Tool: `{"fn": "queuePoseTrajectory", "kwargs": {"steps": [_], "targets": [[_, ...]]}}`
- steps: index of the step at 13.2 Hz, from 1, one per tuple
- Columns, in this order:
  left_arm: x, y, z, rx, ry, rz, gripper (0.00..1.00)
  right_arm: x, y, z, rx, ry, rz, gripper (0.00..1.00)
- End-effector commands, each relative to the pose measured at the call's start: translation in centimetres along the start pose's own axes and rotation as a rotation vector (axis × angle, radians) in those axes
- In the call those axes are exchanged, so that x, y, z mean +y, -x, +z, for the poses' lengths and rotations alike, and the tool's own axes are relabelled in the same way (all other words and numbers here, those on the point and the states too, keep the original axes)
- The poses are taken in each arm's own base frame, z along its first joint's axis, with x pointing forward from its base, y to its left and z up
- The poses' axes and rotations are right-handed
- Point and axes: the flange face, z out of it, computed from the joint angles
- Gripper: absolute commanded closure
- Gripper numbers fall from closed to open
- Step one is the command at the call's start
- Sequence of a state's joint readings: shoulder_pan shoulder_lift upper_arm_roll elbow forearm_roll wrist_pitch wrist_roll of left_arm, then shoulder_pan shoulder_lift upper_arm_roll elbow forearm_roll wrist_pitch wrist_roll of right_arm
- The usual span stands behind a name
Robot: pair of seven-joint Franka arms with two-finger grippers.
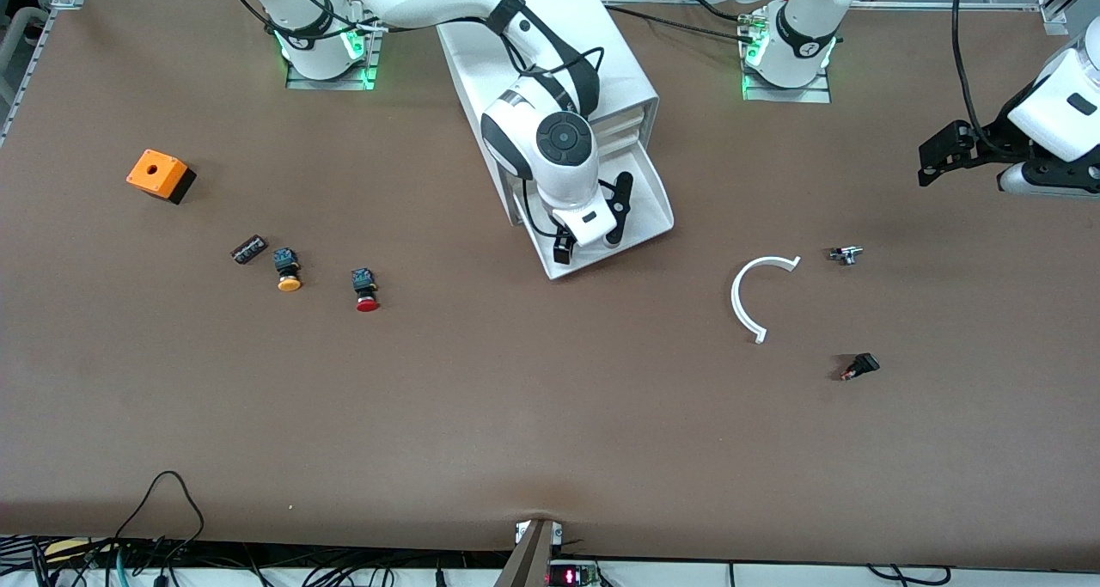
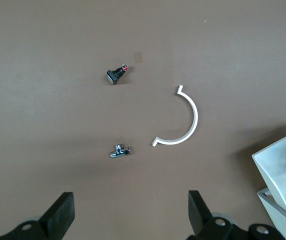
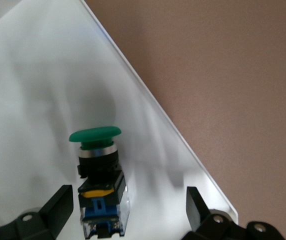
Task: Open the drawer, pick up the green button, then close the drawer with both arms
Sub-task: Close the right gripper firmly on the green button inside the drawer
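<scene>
white plastic fills most of the right wrist view: the drawer [image 1: 655,193], bottommost front of the cabinet [image 1: 559,54], stands pulled out toward the front camera. the right claw [image 1: 591,226] hangs over the drawer with its fingers [image 3: 58,207] spread wide and released, gripping nothing. the button [image 3: 97,172] lies on its side on the drawer floor just below this claw, between the two fingers; its green cap points away from the claw and its black-and-blue body sits closest to it. neither finger touches it.

the left claw [image 1: 941,153] is up in the air over the brown counter [image 1: 516,415] at the left arm's end, well apart from the cabinet, released and empty, that arm waiting. below it on the counter, in the left wrist view, lie a small metal fitting [image 2: 119,151], a white curved strip [image 2: 185,120] shaped like a half ring, and a small black part [image 2: 116,74] with a red bit; the fitting is the closest of the three to the claw, the black part the farthest, and none touch each other.

toward the right arm's end of the counter, well apart from the right claw, sit a red-capped button [image 1: 365,290], a yellow-capped button [image 1: 287,270], a small dark block [image 1: 248,249] just beside that, and an orange box [image 1: 160,175] with a hole in its top.
</scene>
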State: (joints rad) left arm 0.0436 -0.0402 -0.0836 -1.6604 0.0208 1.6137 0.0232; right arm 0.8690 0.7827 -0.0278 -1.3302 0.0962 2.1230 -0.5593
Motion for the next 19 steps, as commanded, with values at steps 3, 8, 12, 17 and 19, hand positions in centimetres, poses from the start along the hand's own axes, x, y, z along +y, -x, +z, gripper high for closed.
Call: {"fn": "queuePoseTrajectory", "kwargs": {"steps": [3,8,12,17,19], "targets": [[0.1,0.6,-0.3,0.008,0.013,-0.004,0.00,-0.7,-0.5,1.2,-0.001,0.017,-0.006,0.04],[0.1,0.6,-0.3,0.008,0.013,-0.004,0.00,-0.6,-0.6,0.6,0.007,0.021,-0.006,0.43],[0.1,0.6,-0.5,0.011,0.013,-0.003,0.00,-0.4,-0.8,-0.3,0.018,0.029,-0.005,0.59],[0.0,0.6,-0.5,0.011,0.013,-0.009,0.00,-0.4,-0.8,-0.2,0.004,0.046,-0.019,0.72],[-0.1,0.6,-0.5,0.011,0.013,-0.009,0.00,-0.4,-0.8,-0.2,0.005,0.048,-0.020,0.78]]}}
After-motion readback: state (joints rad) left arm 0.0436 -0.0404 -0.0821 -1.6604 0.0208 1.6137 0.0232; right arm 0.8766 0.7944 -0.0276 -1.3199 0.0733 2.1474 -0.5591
